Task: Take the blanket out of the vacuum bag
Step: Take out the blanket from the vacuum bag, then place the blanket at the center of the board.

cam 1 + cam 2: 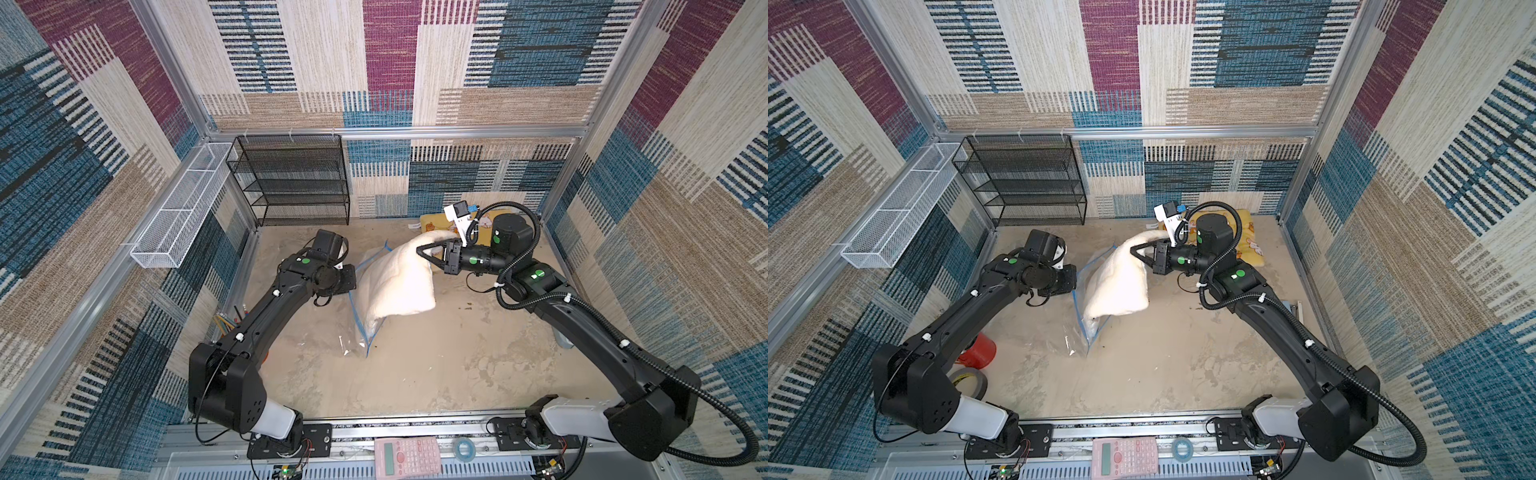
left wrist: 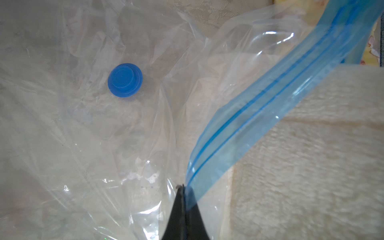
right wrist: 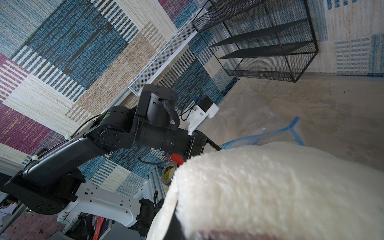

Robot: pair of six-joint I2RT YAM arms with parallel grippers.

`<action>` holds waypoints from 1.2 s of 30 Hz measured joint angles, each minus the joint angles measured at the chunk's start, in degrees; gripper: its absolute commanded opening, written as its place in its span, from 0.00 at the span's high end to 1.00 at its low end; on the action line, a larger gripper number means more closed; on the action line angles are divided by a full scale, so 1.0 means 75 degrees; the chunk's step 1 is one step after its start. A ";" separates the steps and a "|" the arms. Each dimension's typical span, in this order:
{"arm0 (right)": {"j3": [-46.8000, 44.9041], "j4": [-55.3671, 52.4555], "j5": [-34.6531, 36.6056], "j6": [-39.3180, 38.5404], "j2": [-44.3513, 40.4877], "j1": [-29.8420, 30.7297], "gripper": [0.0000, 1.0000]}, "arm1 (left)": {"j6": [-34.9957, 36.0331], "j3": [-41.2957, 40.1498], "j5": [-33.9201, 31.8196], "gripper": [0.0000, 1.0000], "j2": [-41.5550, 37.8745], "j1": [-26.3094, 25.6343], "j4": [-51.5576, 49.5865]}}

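Obs., top views, 12 o'clock = far wall.

- Right gripper point(image 1: 419, 249): clenched on a fold of the cream fleece blanket point(image 1: 395, 282) and raised above the table. The cloth drapes over the jaws and hangs away toward 7 o'clock.
- Left gripper point(image 2: 182, 188): pinched on the blue zip-seal strip point(image 2: 259, 104) at the mouth of the vacuum bag point(image 1: 365, 336). You see this only in the left wrist view; in the top views the wrist hides the fingertips. It sits at about 8 o'clock from your right gripper, on the bag's 9 o'clock side.
- Bag: crumpled, its mouth held up off the table by the left gripper, long axis roughly 12 to 6 o'clock. The blue valve cap point(image 2: 125, 80) sits on a slack clear panel that looks emptied.
- Blanket: mostly lifted. Its lower hem meets the plastic near the bag's middle, and you cannot tell from here whether that hem is clear of the mouth.

Judgement: the move turns on opposition. The left anchor is at 8 o'clock and the right arm has the cloth, so draw the right gripper toward 2–3 o'clock and upward, across the bag's long axis. Mind the yellow printed cushion point(image 1: 1250, 245) at 1 o'clock, just behind the right wrist.
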 measured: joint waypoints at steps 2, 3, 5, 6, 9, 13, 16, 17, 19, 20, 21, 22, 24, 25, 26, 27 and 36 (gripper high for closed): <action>0.0020 -0.0009 0.0003 0.0000 0.0020 0.0000 1.00 | 0.0000 0.0000 0.0000 1.00 0.0000 0.0000 0.0000; 0.0020 -0.0009 0.0003 -0.0003 0.0026 0.0000 1.00 | 0.0000 0.0000 0.0000 1.00 0.0000 0.0000 0.0000; 0.0020 -0.0015 0.0006 -0.0003 0.0026 0.0000 1.00 | 0.0000 0.0000 0.0000 1.00 0.0000 0.0000 0.0000; 0.0020 -0.0023 0.0006 -0.0003 0.0026 0.0000 1.00 | 0.0000 0.0000 0.0000 1.00 0.0000 0.0000 0.0000; 0.0020 -0.0099 0.0029 -0.0009 -0.0009 0.0000 1.00 | 0.0000 0.0000 0.0000 1.00 0.0003 0.0000 0.0000; 0.0020 -0.0289 0.0175 -0.0076 -0.0221 0.0000 1.00 | 0.0000 0.0000 0.0000 1.00 0.0003 0.0000 0.0000; 0.0020 -0.0428 0.0434 -0.0166 -0.0458 0.0000 1.00 | 0.0000 0.0000 0.0000 1.00 0.0003 0.0000 0.0000; 0.0020 -0.0495 0.0568 -0.0204 -0.0548 0.0000 1.00 | 0.0000 0.0000 0.0000 1.00 0.0003 0.0000 0.0000; 0.0020 -0.0606 0.0685 -0.0242 -0.0711 0.0000 1.00 | 0.0000 0.0000 0.0000 1.00 0.0003 0.0000 0.0000; 0.0015 -0.0659 0.0758 -0.0303 -0.0807 0.0000 1.00 | 0.0000 0.0000 0.0000 1.00 0.0003 0.0000 0.0000; 0.0000 -0.0699 0.0851 -0.0332 -0.0889 0.0000 1.00 | 0.0000 0.0000 0.0000 1.00 0.0003 0.0000 0.0000; -0.0006 -0.0737 0.0909 -0.0361 -0.0944 0.0000 1.00 | 0.0000 0.0000 0.0000 1.00 0.0003 0.0000 0.0000; -0.0009 -0.0781 0.1070 -0.0411 -0.1040 0.0000 1.00 | 0.0000 0.0000 -0.0003 1.00 0.0003 0.0000 0.0000; -0.0009 -0.0822 0.1084 -0.0414 -0.1084 0.0000 1.00 | 0.0000 0.0000 -0.0003 1.00 0.0003 0.0000 0.0000; -0.0006 -0.0877 0.1096 -0.0428 -0.1128 0.0000 1.00 | 0.0000 0.0000 -0.0003 1.00 0.0003 0.0000 0.0000; 0.0000 -0.0933 0.1160 -0.0440 -0.1172 0.0000 1.00 | 0.0000 0.0000 -0.0003 1.00 0.0003 0.0000 0.0000; 0.0047 -0.1148 0.1635 -0.0557 -0.1550 -0.0003 1.00 | 0.0000 0.0000 -0.0009 1.00 0.0003 0.0003 0.0000</action>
